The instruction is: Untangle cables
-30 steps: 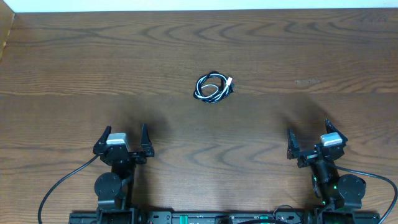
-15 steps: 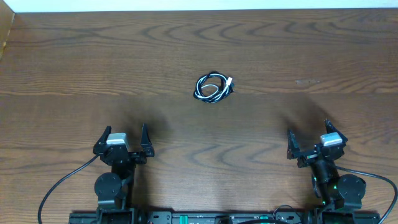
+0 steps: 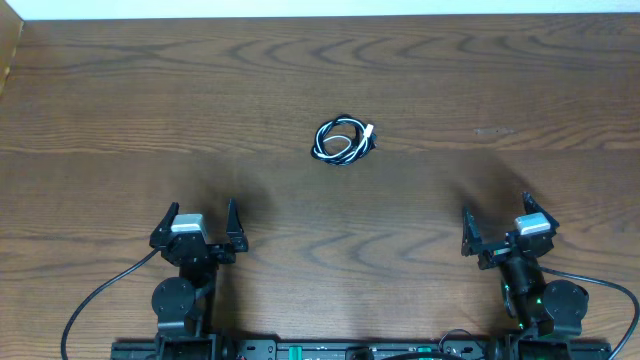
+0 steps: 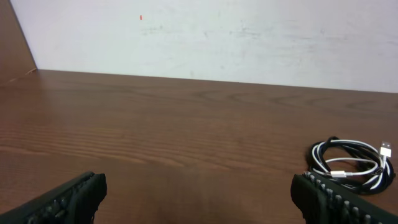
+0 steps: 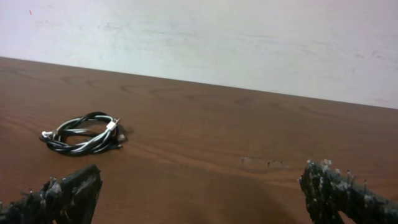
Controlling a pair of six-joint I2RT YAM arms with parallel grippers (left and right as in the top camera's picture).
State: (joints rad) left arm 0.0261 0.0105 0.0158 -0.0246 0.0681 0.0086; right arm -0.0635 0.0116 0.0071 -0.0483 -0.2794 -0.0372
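The cables (image 3: 343,141) lie in one small coil on the wooden table (image 3: 150,110), a white cord and a black cord wound together, with a white plug end at the right side. The coil shows at the right of the left wrist view (image 4: 351,165) and at the left of the right wrist view (image 5: 84,133). My left gripper (image 3: 200,222) rests near the front edge at the left, open and holding nothing, well short of the coil. At the front right my right gripper (image 3: 497,222) is also open, nothing between its fingers.
A pale wall (image 4: 249,37) rises behind the far table edge. Thick black wires (image 3: 95,300) curve from the grippers back to the front edge. A faint scuff mark (image 3: 492,131) sits right of the coil.
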